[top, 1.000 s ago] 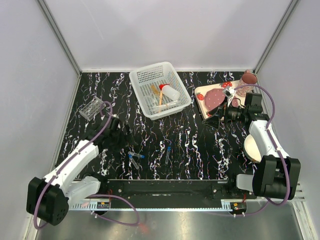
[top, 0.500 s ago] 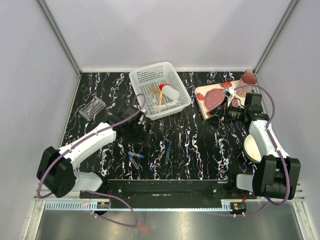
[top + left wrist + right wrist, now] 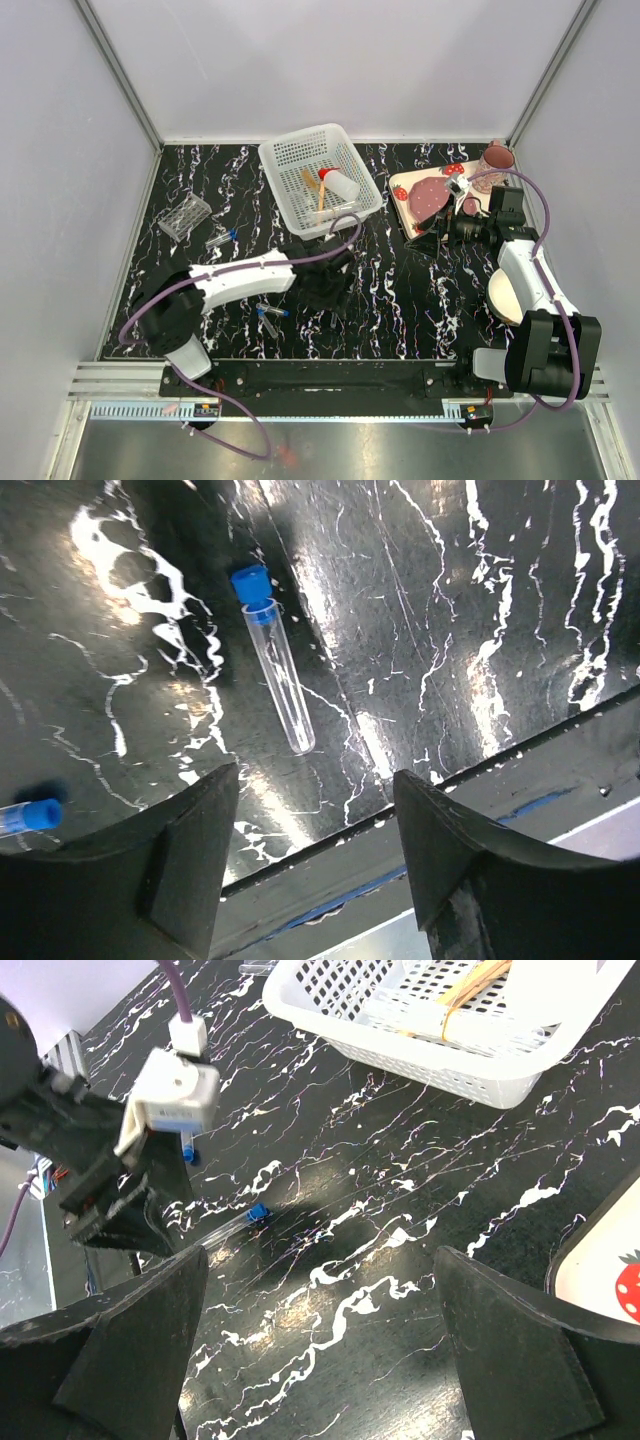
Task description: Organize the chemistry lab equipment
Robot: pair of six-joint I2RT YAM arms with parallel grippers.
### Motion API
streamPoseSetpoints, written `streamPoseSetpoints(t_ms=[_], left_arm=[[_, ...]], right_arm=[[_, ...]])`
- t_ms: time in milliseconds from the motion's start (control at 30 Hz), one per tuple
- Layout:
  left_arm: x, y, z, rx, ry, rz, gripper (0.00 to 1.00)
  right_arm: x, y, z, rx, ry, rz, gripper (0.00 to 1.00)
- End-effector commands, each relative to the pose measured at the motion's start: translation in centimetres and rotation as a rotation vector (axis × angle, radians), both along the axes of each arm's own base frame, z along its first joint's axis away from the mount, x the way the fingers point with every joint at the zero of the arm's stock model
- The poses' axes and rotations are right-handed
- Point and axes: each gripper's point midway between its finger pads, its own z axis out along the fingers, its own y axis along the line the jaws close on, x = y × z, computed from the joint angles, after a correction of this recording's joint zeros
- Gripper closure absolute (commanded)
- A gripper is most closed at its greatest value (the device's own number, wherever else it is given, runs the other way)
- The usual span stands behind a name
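Left wrist view: left gripper (image 3: 316, 773) fingers stand apart, empty, with a tube (image 3: 277, 675) just ahead of the tips. It lies slanted to them, so closing may roll it away.

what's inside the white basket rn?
The white mesh basket holds a translucent red-capped squeeze bottle lying on its side and thin wooden sticks beside it. Whatever lies under the bottle is covered; clear items cannot be ruled out.

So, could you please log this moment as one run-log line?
left tool: open, empty, aimed at lying blue-capped tube | right tool: open, empty | white basket: red-capped bottle, sticks inside
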Motion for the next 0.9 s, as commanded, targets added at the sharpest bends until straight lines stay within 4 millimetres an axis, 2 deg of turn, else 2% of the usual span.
streamPoseSetpoints(t_ms=[0,133,367,667,867], left_arm=[[0.7,-1.9,0.0,0.007,-0.05,0.074,0.34],[0.7,-1.7,-0.8,0.046,-0.063,0.098,0.4],[-0.6,-1.6,-2.6,0.1,-0.033,0.081,0.48],[-0.2,-1.8,-3.7,0.146,-0.044,0.085,0.58],[-0.4,-1.2,-4.9,0.192,-0.048,0.089,0.69]], right_arm=[[0.6,-0.2,1.7,-0.006,-0.068,0.007,0.0],[0.7,-0.2,1.7,-0.004,-0.066,0.009,0.0],[0.6,-0.2,1.7,-0.004,-0.063,0.007,0.0],[0.6,-0.2,1.7,-0.003,-0.064,0.008,0.0],[0.6,-0.1,1.7,-0.002,-0.062,0.009,0.0]])
